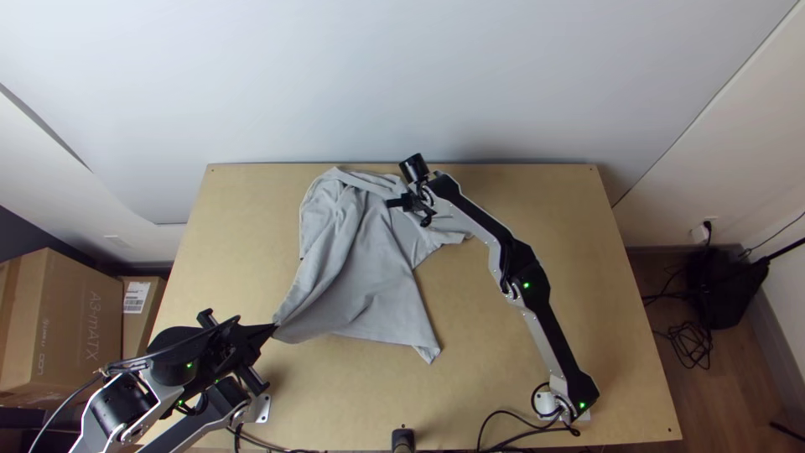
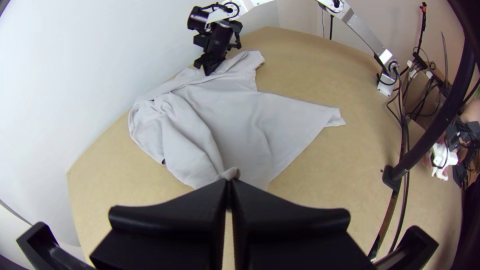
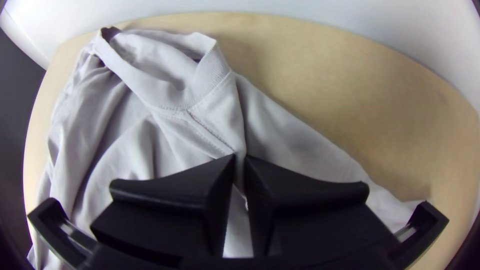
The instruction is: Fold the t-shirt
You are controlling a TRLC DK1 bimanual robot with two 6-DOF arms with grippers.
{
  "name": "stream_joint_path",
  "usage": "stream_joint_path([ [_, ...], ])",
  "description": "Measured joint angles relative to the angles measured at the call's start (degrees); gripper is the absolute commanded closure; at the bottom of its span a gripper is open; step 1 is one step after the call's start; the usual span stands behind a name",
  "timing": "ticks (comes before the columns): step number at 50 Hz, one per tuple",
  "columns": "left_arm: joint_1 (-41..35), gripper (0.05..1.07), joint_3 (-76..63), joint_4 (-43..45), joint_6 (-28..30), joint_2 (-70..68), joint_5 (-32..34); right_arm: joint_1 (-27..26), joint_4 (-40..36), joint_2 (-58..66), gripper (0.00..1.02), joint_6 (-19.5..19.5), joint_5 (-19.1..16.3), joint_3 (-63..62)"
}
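While the left gripper (image 2: 229, 181) pinches a lower corner of a grey t-shirt (image 1: 369, 285) at the lower left of the top view, the right gripper (image 3: 240, 158), near the upper middle, has its fingers closed on a fold of cloth at the shoulder beside the collar (image 3: 192, 95). The shirt lies left of centre on a wooden table (image 1: 511, 369), rumpled along its left side and flatter toward the lower middle, where a loose corner (image 1: 428, 351) ends; a sleeve (image 1: 453, 232) extends from the upper middle toward the right.

The step in hand looks like drawing one side straight between shoulder and hem before a fold, with the job at an early stage. Done well, it calls for the two grippers to part slowly until the cloth between them runs straight, without so much pull that the small pinch at the corner slips or the collar stretches. The pair would then do best to lift a little and carry the edge across together, at matching pace, so the side does not twist. Lowering both ends level before letting go should keep the bunched left side from setting into creases underneath.
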Motion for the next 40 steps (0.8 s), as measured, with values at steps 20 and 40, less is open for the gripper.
stream_joint_path([
  [20,0.0,1.05,0.0,0.92,0.87,0.0,0.0,-9.46,-6.58,-30.1,1.0,-1.38,0.11,-32.5],
  [40,0.0,1.05,0.0,1.68,2.8,-0.02,0.0,-27.39,-6.67,-57.0,1.0,-8.28,0.09,-63.04],
])
